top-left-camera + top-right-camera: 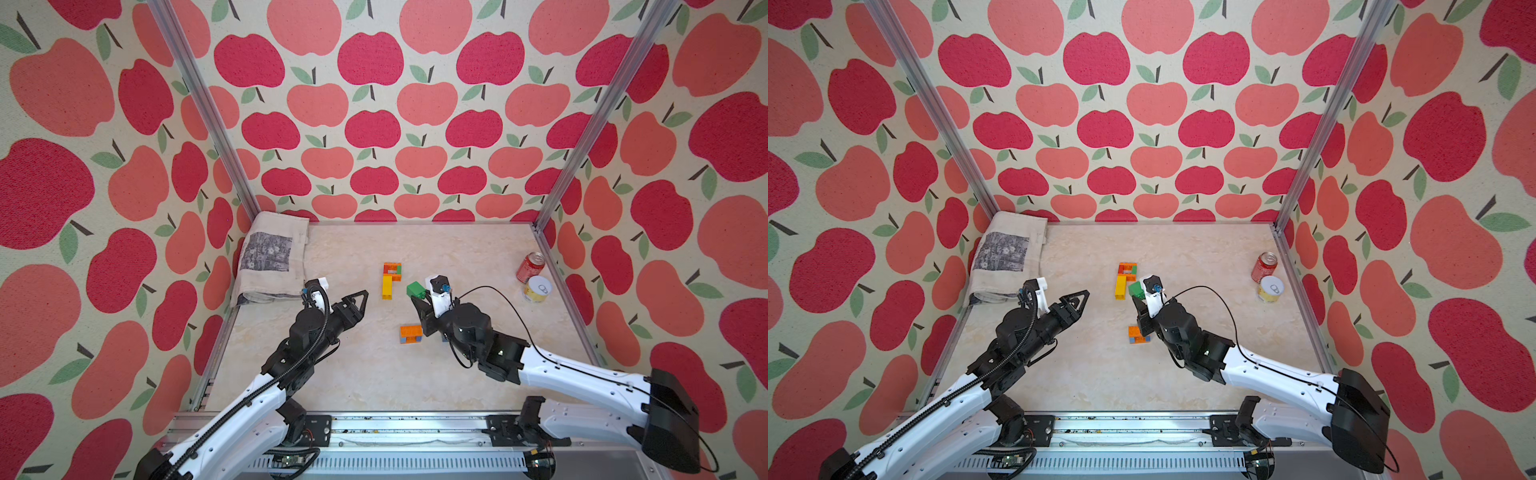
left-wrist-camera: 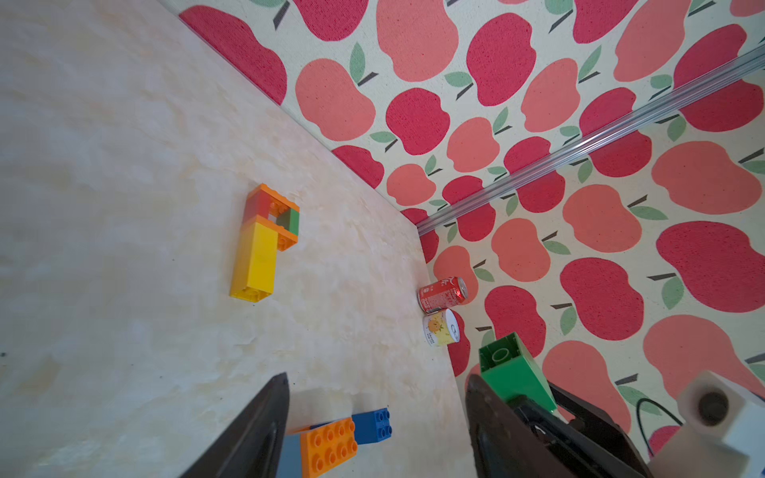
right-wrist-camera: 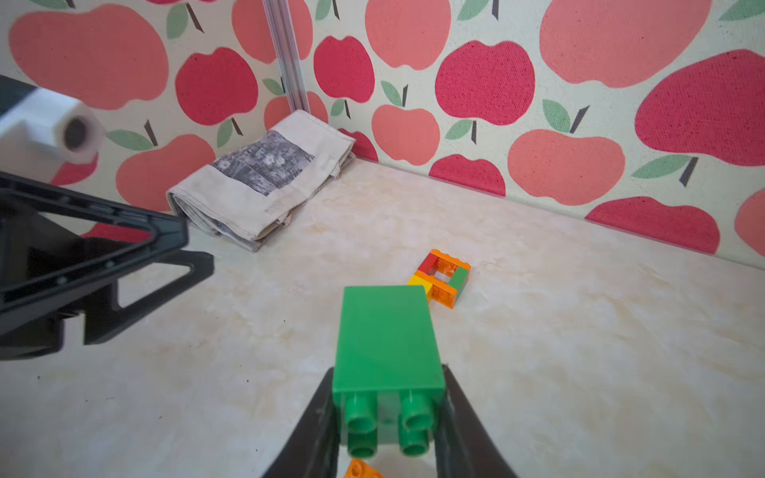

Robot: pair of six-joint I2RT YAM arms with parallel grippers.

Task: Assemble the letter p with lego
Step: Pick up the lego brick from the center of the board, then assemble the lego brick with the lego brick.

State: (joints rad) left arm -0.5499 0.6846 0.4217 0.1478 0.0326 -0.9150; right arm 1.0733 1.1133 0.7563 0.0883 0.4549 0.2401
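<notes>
The right end effector (image 1: 419, 300) is clamped on a green brick (image 3: 387, 335), one finger on each long side and the studs facing back toward the wrist. The brick is held off the worktop (image 1: 332, 374), just to the right of the lego letter (image 1: 390, 276). That letter lies flat near the middle of the worktop, a little toward the back edge. It has a small square loop of orange, red and green pieces at the far end and a yellow brick (image 2: 254, 260) as the stem pointing toward the front edge. The left end effector (image 2: 376, 385) hangs on the letter's left with its jaws well apart and nothing between them. Nearer the front edge an orange brick (image 1: 410, 332) sits on what looks like a light blue piece, though that is mostly hidden. A blue brick (image 2: 372, 426) lies a little to their right. A folded cloth (image 1: 272, 257) fills the back left corner. A red soda can (image 1: 530, 267) and a yellow tin (image 1: 537, 289) stand side by side at the right edge.
</notes>
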